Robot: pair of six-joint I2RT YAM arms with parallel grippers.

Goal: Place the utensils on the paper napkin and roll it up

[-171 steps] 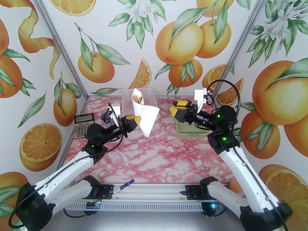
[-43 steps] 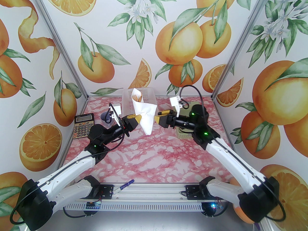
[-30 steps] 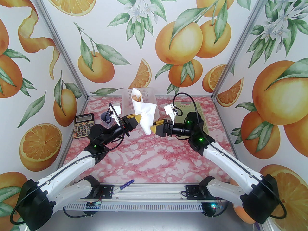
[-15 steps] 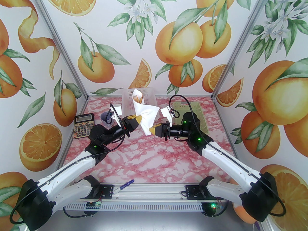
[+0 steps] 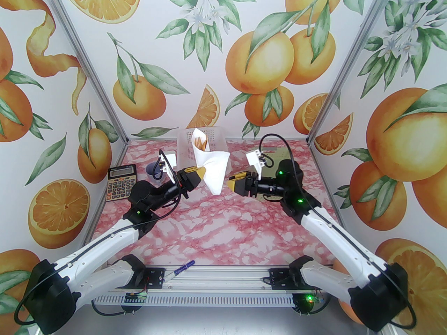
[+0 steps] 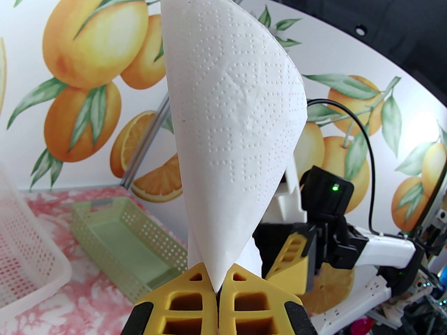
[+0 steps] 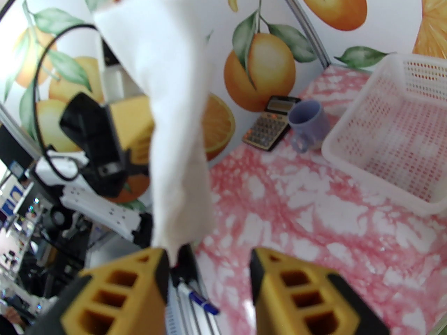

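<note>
Holding: one left gripper [image 5: 199, 171] pinched tight on one napkin [image 5: 213, 168], middle of the frame.
Right gripper [image 5: 233, 181]: one, jaws apart, holding nothing, just right of the napkin's low tip.
Utensils [image 5: 199, 142]: orange tips poking out of the napkin's top; count unclear.
Baskets: two, a white basket [image 5: 184, 148] and a green basket [image 6: 139, 243].
One each: calculator [image 5: 120, 183], cup [image 5: 153, 170], pen [image 5: 181, 268].

I am seeing the paper napkin [image 6: 237, 117] showing plain white with a dotted embossed pattern, the utensils [image 5: 199, 143] glowing orange-brown, the left claw [image 6: 218, 290] and right claw [image 7: 209, 257] wearing yellow with black trim, the counter [image 5: 223, 229] lying pink-and-white marbled, and the green basket [image 6: 153, 250] showing rows of holes.
</note>
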